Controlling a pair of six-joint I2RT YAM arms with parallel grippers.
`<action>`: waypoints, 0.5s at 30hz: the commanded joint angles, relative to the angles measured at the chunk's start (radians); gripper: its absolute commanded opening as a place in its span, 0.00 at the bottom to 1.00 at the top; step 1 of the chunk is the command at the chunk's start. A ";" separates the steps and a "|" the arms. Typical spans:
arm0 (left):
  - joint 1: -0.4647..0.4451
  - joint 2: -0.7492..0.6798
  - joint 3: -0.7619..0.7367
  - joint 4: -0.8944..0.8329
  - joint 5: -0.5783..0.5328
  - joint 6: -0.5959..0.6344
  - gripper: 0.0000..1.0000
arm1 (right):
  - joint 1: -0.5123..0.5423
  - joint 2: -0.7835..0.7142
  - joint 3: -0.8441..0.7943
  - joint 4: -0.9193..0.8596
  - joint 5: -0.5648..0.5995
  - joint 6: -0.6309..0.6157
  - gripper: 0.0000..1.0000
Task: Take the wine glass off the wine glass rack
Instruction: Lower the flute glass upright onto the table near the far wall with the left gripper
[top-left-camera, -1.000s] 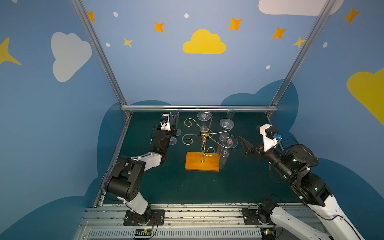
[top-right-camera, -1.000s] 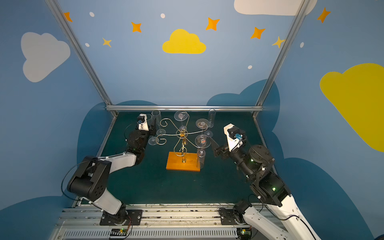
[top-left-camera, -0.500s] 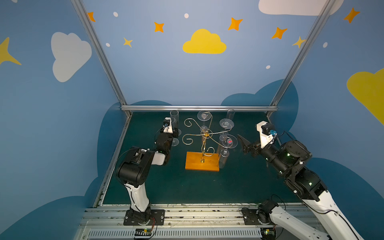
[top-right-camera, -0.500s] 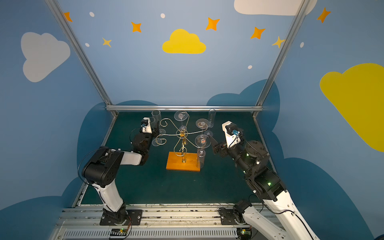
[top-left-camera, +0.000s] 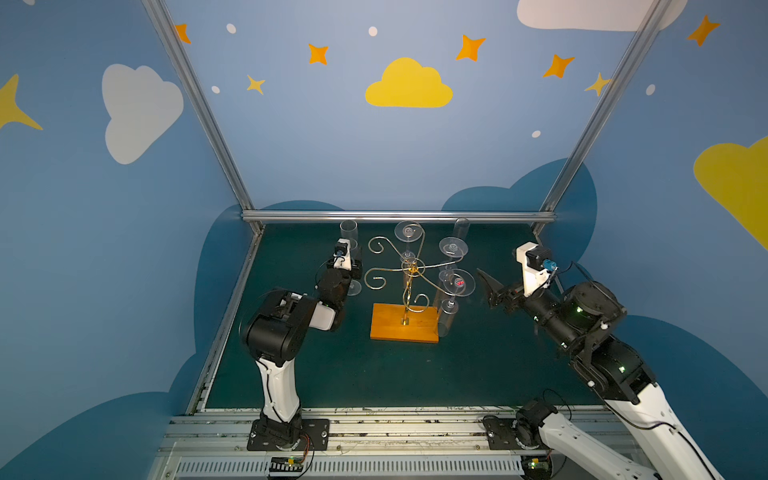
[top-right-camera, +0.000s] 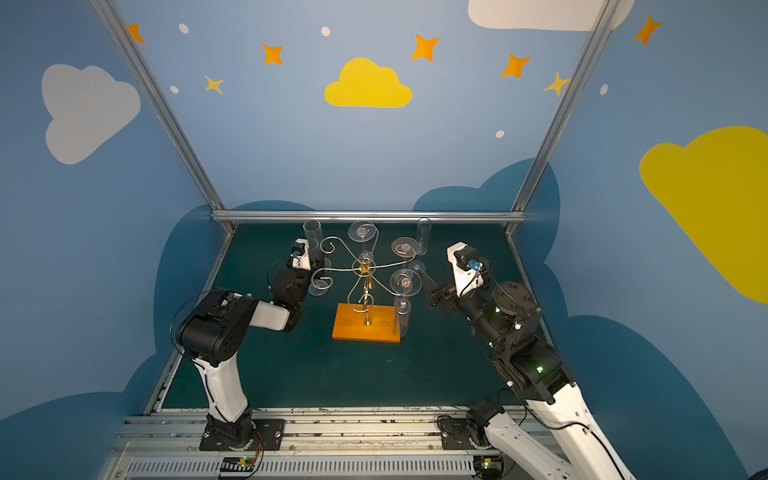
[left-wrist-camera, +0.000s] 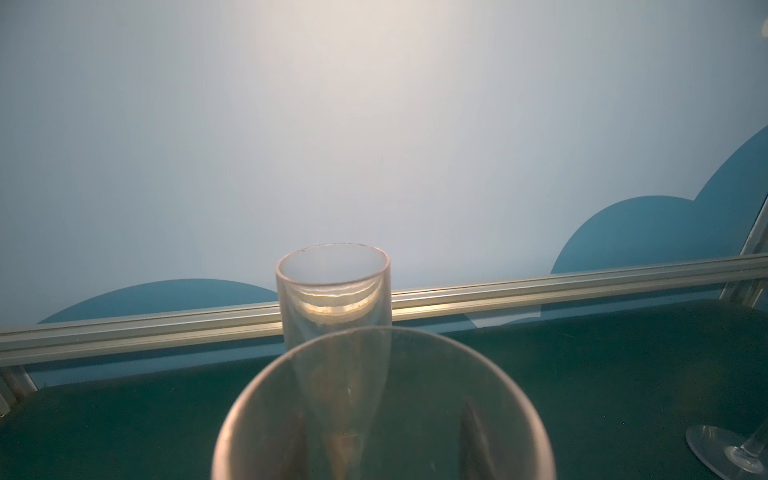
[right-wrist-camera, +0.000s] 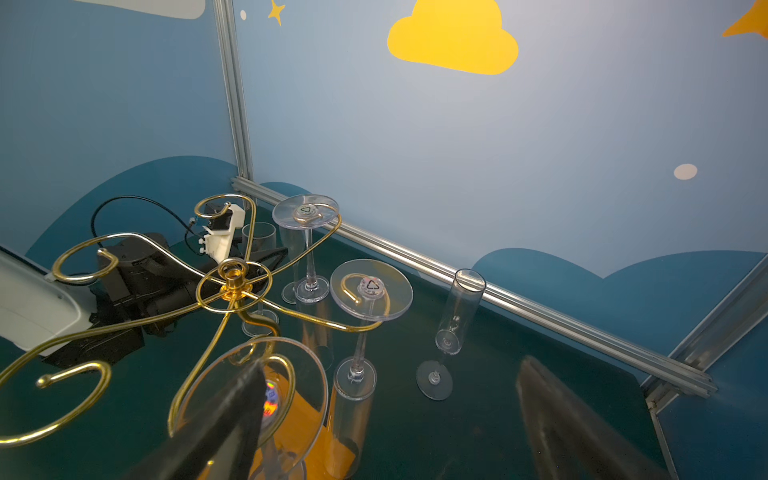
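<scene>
Under the near right curl hangs the wine glass (top-left-camera: 457, 283), upside down, foot hooked in a spiral of the wine glass rack (top-left-camera: 395, 330), so it must slide outward. Right hand (right-wrist-camera: 392, 365), spread wide, hovers beside it. Left hand (left-wrist-camera: 382, 436) clasps an upright flute (top-left-camera: 354, 287) low over the bench (top-left-camera: 332, 374).

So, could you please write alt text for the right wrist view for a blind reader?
A gold wire wine glass rack holds three clear glasses upside down over a green table. A flute stands upright beyond, and the open right claw frames the foreground.
</scene>
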 joint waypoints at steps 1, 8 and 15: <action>-0.005 0.013 0.020 0.044 0.005 0.021 0.41 | -0.008 -0.012 -0.009 0.003 -0.007 0.018 0.93; -0.021 0.026 0.006 0.046 -0.011 0.033 0.56 | -0.013 -0.021 -0.021 0.005 -0.007 0.022 0.93; -0.033 0.014 0.002 0.044 -0.033 0.049 0.78 | -0.021 -0.030 -0.024 0.004 -0.007 0.020 0.93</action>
